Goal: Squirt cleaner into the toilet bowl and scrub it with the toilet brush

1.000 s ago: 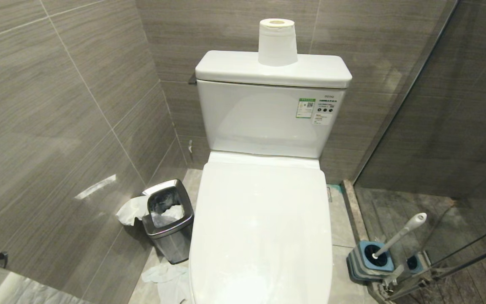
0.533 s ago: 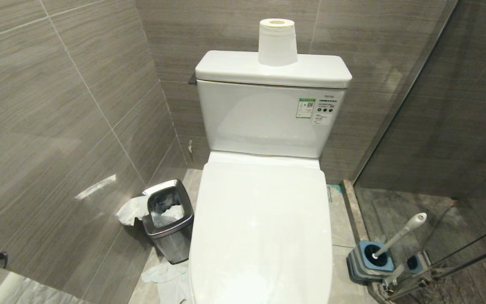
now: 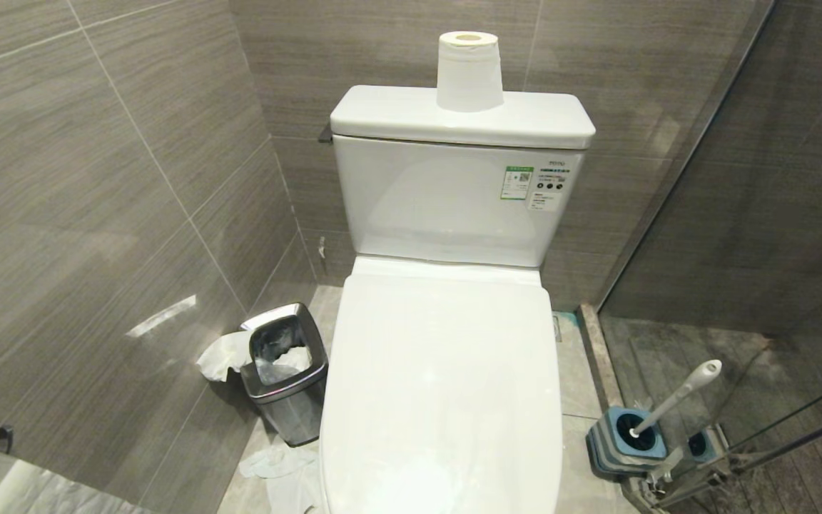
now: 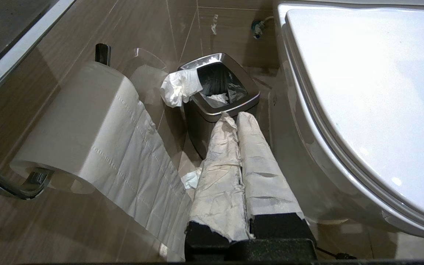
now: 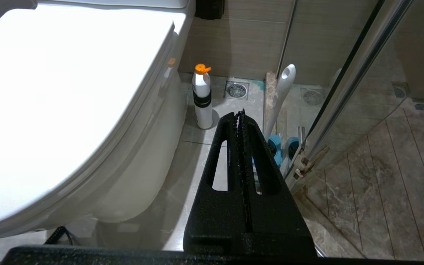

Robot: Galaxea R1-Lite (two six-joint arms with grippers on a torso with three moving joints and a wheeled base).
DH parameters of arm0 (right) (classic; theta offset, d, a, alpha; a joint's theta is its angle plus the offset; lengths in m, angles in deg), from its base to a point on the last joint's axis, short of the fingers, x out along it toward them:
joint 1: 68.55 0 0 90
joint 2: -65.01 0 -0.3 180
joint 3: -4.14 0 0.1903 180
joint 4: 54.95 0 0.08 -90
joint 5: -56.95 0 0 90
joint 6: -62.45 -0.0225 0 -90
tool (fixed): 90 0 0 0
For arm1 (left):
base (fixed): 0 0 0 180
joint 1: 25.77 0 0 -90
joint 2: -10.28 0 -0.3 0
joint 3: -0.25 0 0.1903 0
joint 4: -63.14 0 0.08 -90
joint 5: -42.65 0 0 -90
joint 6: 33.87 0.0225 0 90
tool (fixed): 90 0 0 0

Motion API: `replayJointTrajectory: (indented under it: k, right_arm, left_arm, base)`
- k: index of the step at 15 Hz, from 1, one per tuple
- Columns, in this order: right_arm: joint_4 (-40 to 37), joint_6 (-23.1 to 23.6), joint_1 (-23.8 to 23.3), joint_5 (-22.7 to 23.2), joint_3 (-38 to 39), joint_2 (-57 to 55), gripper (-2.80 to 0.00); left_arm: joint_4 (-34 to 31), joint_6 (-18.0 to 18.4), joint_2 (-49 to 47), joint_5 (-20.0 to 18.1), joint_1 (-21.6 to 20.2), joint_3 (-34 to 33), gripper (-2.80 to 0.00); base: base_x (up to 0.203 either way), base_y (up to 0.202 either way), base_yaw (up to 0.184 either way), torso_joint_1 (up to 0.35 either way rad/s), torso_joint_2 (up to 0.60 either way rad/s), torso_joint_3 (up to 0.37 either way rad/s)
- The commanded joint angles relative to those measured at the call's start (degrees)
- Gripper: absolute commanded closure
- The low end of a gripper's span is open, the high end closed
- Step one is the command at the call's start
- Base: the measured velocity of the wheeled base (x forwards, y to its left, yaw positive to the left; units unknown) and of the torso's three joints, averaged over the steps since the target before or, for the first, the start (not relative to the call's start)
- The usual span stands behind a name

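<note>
Honestly nothing has changed over the last second, the whole scene sits exactly as it did; so the job hasn't really kicked off. The toilet (image 3: 447, 385) has its lid (image 3: 443, 371) down flat, so the toilet bowl is hidden and I'd guess lifting that comes first; the steel bin (image 3: 286, 371) stuffed with tissue stands just beside it on the robot's left; a white bottle (image 5: 202, 97) with an orange cap waits on the floor by the base; the toilet brush (image 3: 675, 397) leans in its blue holder (image 3: 628, 439) on the right. Left gripper (image 4: 232, 117), paper-wrapped fingers pressed together, empty; right gripper (image 5: 240, 114), jaws closed, also empty.
</note>
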Motion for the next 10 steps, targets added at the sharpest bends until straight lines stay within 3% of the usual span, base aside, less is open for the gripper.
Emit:
replayJointTrajectory:
  k: [1,10]
  right_arm:
    - [0.0,0.0,0.0,0.0,0.0,0.0,0.0]
    - [0.0,-0.2,0.1,0.0,0.0,-0.1,0.0]
  left_arm:
    - [0.0,0.0,-0.1,0.0,0.0,-0.1,0.0]
    - [0.0,0.0,-0.1,0.0,0.0,-0.1,0.0]
  base:
    - [0.0,0.0,0.0,0.0,0.0,0.0]
    - [0.0,0.0,0.0,0.0,0.0,0.0]
